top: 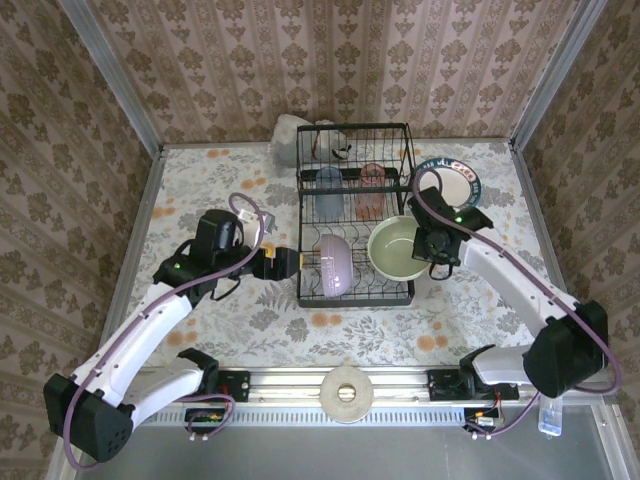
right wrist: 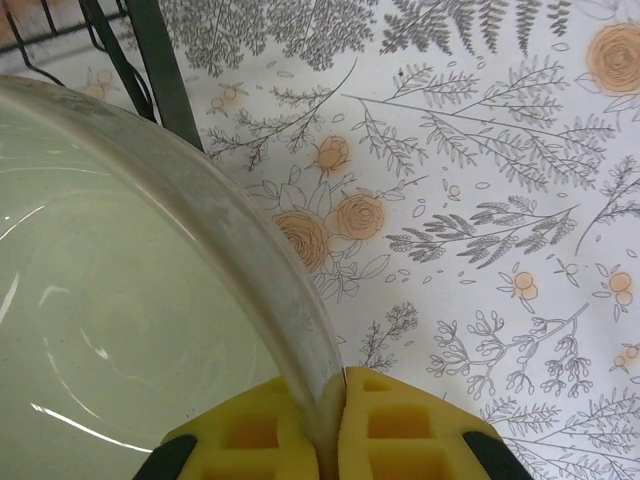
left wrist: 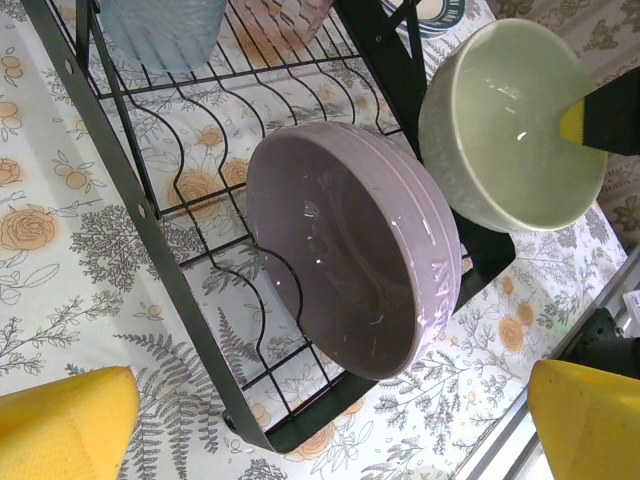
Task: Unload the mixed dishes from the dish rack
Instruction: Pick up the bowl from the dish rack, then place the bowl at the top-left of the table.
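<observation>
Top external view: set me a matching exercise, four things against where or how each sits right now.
1 pale green bowl
2 lavender bowl
3 patterned-rim plate
4 left gripper

A open, at the dish rack's left side
B on the table, right of the rack
C standing on edge in the rack
D rim pinched by the right gripper

Pairs: 1-D, 2-C, 3-B, 4-A

The green bowl [right wrist: 120, 330] runs off the left and bottom edges of the right wrist view. The blue cup [left wrist: 165, 30] and the pink cup [left wrist: 285, 15] are cut by the top edge of the left wrist view. The rack [top: 355, 298] half hides a grey lump [top: 285, 135] behind it. The right arm [top: 500, 270] covers part of a plate [top: 462, 183].
</observation>
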